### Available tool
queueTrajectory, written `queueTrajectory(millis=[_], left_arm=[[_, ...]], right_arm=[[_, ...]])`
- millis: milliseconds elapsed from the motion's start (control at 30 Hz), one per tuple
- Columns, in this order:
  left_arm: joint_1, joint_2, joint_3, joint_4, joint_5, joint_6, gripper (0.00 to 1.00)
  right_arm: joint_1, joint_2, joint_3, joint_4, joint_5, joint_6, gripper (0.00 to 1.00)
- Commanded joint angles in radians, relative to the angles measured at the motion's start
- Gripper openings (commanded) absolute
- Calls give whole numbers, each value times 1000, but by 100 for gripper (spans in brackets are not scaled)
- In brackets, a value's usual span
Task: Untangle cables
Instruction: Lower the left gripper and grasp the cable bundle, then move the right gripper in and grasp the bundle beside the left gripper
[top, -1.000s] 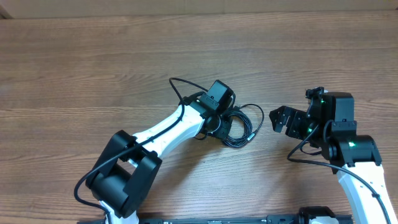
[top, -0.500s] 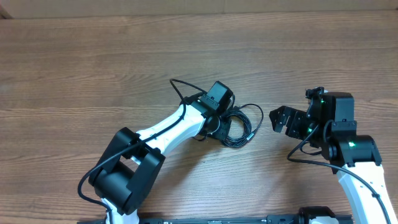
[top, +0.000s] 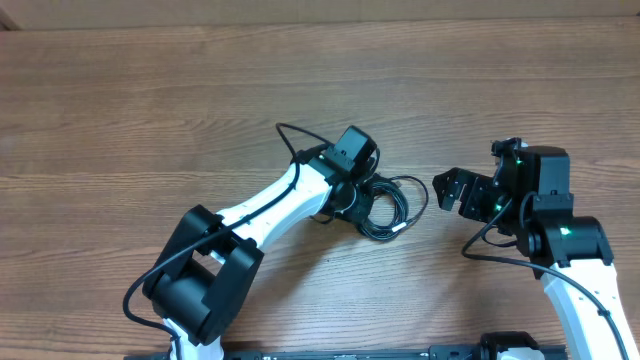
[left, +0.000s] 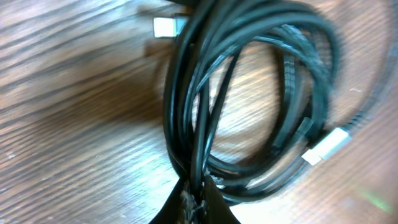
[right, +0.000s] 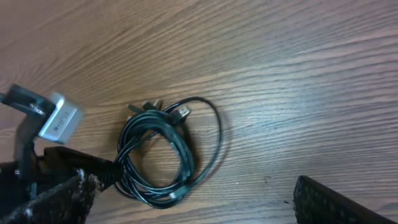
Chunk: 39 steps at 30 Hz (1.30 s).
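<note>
Left tool fully closed, pinching several strands of the cables at the coil's edge. Coil lies mid-desk, silver plug ends sticking out. Right tool near the coil, apart from it, jaws spread wide, holding nothing.

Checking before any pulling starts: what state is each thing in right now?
cables: tangled together in one coil, lying on the table
left gripper: shut on the cables at the coil's edge
right gripper: open, empty, apart from the cables
</note>
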Motion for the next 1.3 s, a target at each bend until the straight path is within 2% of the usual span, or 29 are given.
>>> queueTrajectory(millis=[0,67,200,300,400,500,633,833,967,1267], left_arm=[[0,-15,64,-23,147,95,4],[0,-15,71,-25,193,112,4],[0,-15,72,-24,195,113,4],[0,-14,72,-25,194,113,4],[0,-14,72,-24,191,113,4],[0,-14,72,-24,191,113,4],[0,-14,72,-21,194,93,4],[4,-14,72,-5,303,82,4],[12,-14,72,12,372,79,4],[15,-14,72,17,357,79,4]], right_arm=[[-5,39,32,11,-42,4,100],[-5,71,32,10,-49,4,100],[-3,161,32,11,-93,4,99],[2,238,32,13,-126,4,91],[2,313,32,14,-131,4,89],[5,358,32,13,-131,4,80],[27,410,31,23,-131,3,80],[57,446,29,52,-130,3,80],[70,448,29,75,-130,3,74],[71,448,28,84,-86,0,69]])
